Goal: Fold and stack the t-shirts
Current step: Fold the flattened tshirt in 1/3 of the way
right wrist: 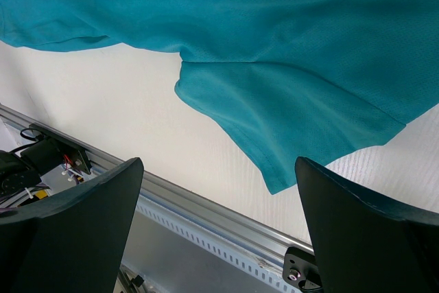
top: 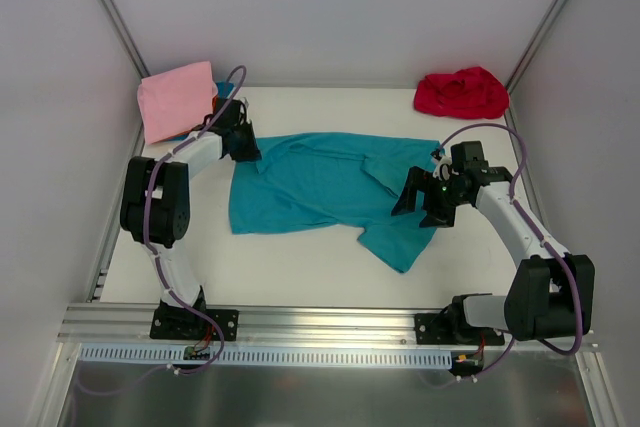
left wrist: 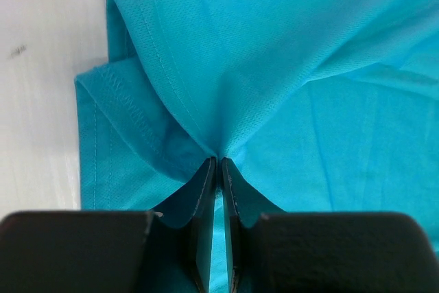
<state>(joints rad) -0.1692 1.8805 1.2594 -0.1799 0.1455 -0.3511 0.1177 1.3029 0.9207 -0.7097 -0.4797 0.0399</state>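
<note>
One teal t-shirt (top: 320, 182): left pincer (left wrist: 219, 164) pinches it, right pincer (right wrist: 218, 166) seemingly hovers agape.

Teal short-sleeved cloth t-shirt (left wrist: 309, 66): a fine knitted weave is noted, matt, with stitched hems. Pink folded cloth shirt (top: 175, 97) and red crumpled cloth shirt (top: 462, 92): soft, matt. White tabletop (top: 300, 267): smooth, matt. Black left pincer (left wrist: 218, 167): matt plastic is seen. Silver metal rail (top: 330, 319): dull sheen.
</note>
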